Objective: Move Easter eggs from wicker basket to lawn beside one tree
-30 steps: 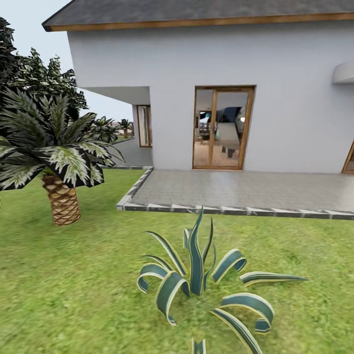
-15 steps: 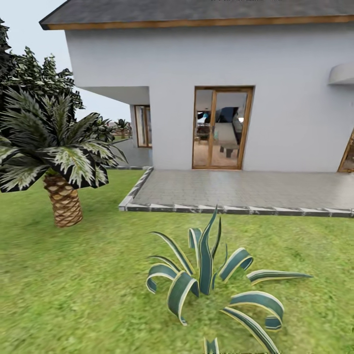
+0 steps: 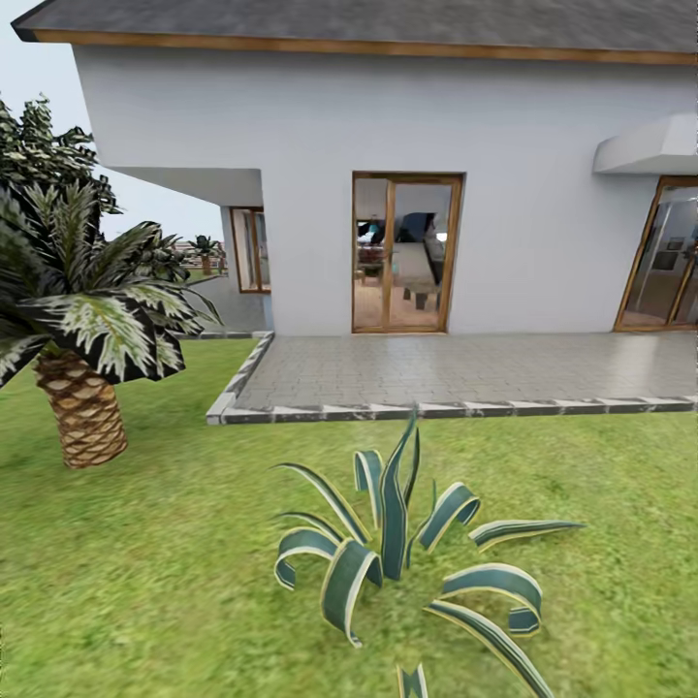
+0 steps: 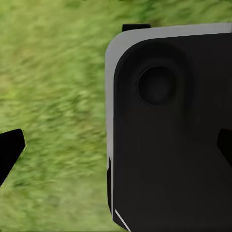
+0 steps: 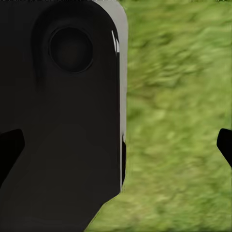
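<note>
My left hand [image 4: 116, 147] and right hand [image 5: 116, 145] are hanging over blurred lawn [image 5: 179, 121], fingertips spread wide, gripping nothing, each beside a dark body panel. Ahead, a striped agave [image 3: 407, 553] is growing in the near grass, a palm [image 3: 82, 320] standing far left, the paved patio [image 3: 465, 373] and white house [image 3: 407, 145] lying beyond.
</note>
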Controlling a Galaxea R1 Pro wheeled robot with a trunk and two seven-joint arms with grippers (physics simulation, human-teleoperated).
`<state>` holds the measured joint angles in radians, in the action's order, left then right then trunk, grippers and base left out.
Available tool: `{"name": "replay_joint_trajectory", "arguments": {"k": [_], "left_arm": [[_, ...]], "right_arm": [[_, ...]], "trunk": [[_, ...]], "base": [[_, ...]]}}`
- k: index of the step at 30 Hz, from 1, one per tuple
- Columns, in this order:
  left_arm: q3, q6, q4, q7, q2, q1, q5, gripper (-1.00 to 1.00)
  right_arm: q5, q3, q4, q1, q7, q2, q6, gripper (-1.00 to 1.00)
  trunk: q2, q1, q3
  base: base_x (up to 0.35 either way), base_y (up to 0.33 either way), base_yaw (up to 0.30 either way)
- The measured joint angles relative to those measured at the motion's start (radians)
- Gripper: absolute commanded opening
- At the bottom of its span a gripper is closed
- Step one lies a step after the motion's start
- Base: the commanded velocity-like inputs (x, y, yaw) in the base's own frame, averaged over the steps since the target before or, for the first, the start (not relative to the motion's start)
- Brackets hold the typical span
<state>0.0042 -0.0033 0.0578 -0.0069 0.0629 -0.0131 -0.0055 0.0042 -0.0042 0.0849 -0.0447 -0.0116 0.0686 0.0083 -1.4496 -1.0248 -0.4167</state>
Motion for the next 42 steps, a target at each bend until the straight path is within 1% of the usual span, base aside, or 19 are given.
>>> {"name": "replay_joint_trajectory", "arguments": {"k": [32, 42], "left_arm": [[0.0, 0.001, 0.0, 0.0, 0.0, 0.0, 0.0, 1.0], [-0.001, 0.001, 0.0, 0.0, -0.001, 0.0, 0.0, 1.0]], "right_arm": [[0.0, 0.0, 0.0, 0.0, 0.0, 0.002, 0.0, 1.0], [0.0, 0.0, 0.0, 0.0, 0.0, 0.002, 0.0, 1.0]], "trunk": [[0.0, 0.0, 0.0], [0.0, 0.0, 0.0]], "base": [[0.092, 0.313, -0.001], [0.053, 0.316, 0.0]]}}
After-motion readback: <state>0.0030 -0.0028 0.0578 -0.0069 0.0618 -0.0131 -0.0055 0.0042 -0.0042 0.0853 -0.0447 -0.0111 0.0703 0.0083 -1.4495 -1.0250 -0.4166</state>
